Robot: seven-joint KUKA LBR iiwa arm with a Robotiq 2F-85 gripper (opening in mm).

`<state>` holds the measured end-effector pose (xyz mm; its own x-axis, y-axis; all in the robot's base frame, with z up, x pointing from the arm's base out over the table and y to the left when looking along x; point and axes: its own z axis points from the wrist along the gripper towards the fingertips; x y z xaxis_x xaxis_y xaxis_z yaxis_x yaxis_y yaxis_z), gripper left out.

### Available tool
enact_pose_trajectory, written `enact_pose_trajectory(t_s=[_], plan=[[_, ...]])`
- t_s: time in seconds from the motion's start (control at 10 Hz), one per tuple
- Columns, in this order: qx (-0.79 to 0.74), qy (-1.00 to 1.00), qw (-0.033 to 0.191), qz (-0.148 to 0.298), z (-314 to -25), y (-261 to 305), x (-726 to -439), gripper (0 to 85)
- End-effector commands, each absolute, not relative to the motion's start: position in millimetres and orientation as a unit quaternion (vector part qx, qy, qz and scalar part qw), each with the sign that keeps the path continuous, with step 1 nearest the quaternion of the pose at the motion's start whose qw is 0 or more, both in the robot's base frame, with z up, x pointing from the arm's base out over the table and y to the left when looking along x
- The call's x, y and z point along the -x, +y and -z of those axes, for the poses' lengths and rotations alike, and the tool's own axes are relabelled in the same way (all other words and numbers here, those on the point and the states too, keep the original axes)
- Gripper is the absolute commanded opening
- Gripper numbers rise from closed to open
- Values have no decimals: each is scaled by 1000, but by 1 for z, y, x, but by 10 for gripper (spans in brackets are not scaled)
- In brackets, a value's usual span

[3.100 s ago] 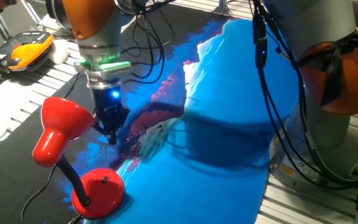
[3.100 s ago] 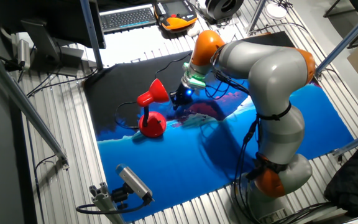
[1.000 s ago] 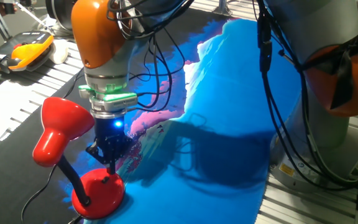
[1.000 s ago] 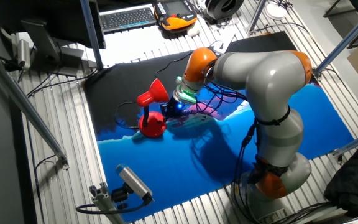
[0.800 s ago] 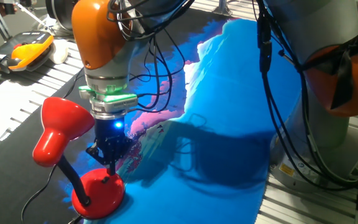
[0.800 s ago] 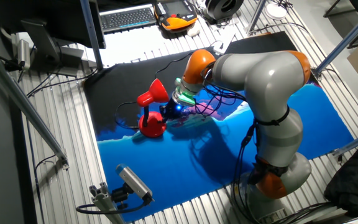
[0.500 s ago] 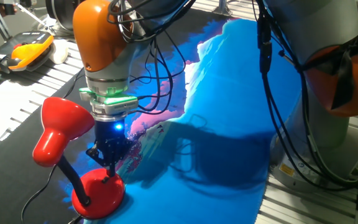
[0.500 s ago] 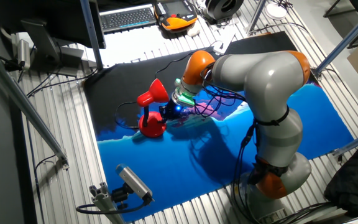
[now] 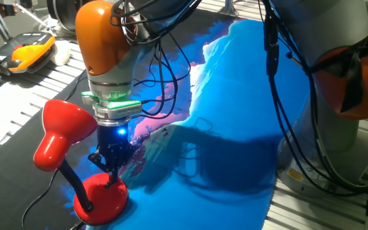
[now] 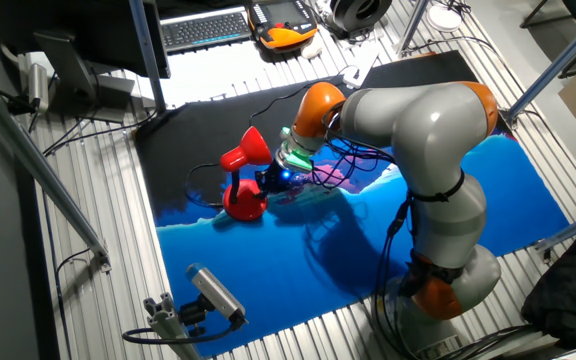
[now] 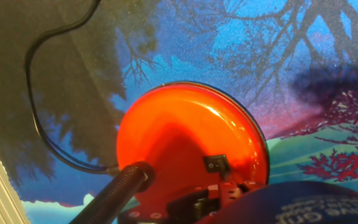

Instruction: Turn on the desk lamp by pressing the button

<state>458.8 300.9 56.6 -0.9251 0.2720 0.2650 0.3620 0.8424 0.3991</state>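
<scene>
The gripper (image 9: 112,177) points down at a slant with its black tip at or on the top of the lamp (image 9: 75,160) base, right where the button (image 11: 215,163) sits; no view shows the fingertips clearly enough to tell whether they are parted or together. In the hand view the button is a small dark square-edged switch on the glossy red dome, just above the blurred dark gripper parts at the bottom edge. Partly readable white lettering shows on the gripper; the marks on the device (image 9: 24,51) at the far left are too small to make out. The lamp stands at the near left of the table (image 10: 118,260), whose bare top is ribbed light metal. Over it lies a cloth (image 9: 235,128), black on the lamp's side and bright blue elsewhere, printed with tree branches and a pink-red patch. The lamp base rests where black meets blue. The lamp is shiny red plastic or metal: a bell-shaped shade (image 9: 62,131) tilted toward the left, a ribbed black neck (image 11: 114,193), and a thin black cord (image 11: 39,118) looping away over the dark cloth. The arm (image 10: 418,120) is smooth grey with orange joints, a green ring lit at the wrist. A keyboard (image 10: 206,26) lies at the back.
</scene>
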Motion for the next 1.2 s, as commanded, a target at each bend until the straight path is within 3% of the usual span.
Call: enact_pose_trajectory(t_s=[0.0,1.1], plan=[[167,-955,99,226,-57,302,-458,0],[169,-954,94,228,-50,310,-458,0]])
